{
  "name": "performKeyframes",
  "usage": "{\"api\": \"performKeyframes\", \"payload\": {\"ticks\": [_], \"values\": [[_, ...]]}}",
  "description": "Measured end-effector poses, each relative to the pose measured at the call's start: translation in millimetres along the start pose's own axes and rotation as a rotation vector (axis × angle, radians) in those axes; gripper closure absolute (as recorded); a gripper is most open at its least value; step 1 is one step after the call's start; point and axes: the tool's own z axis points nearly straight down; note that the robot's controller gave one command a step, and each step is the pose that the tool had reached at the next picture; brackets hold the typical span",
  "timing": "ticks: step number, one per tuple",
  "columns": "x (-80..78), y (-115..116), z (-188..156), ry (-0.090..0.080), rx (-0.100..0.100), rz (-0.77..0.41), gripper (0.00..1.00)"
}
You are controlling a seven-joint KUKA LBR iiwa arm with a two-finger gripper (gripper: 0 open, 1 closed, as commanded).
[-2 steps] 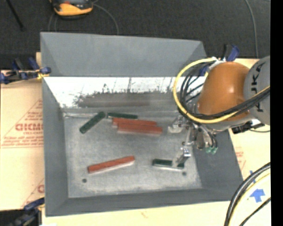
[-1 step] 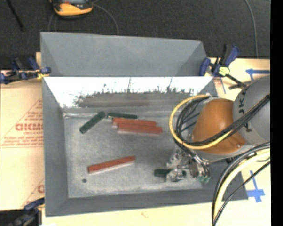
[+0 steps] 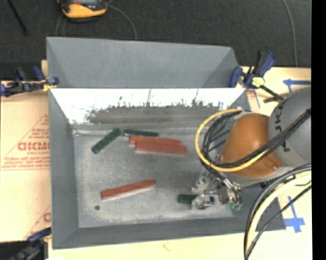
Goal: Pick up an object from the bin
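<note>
The gripper (image 3: pixel 208 196) hangs low in the bin (image 3: pixel 62 161), under the arm's orange cover (image 3: pixel 248 145) and its loops of cable. Just beside the gripper, on the side away from the arm, lies a small dark green piece (image 3: pixel 185 199). It is touching the gripper's tip or very nearly so; from this angle I can't separate the two. The next move depends on that: the piece is off to the gripper's side rather than squarely beneath it. So, as I judge it, the gripper would have to shift a little that way before it could take hold.

The piece looks short and blocky, dull green, with its long axis seemingly pointing straight out from the gripper. Whether the gripper is spread or pressed together I cannot tell, as the metalwork there is a tangle.

Further from the gripper on the same side rests a red-brown bar (image 3: pixel 128 190), lying flat and slightly tilted. Well beyond the gripper, toward the far wall, sit two more red-brown bars (image 3: pixel 157 144) lying together and two dark green sticks (image 3: pixel 106 141).
</note>
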Motion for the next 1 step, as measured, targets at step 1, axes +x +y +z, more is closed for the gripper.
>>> {"api": "performKeyframes", "payload": {"ticks": [1], "values": [[-15.3, 22.0, -199.3, -0.005, 0.003, -0.063, 1.0]]}}
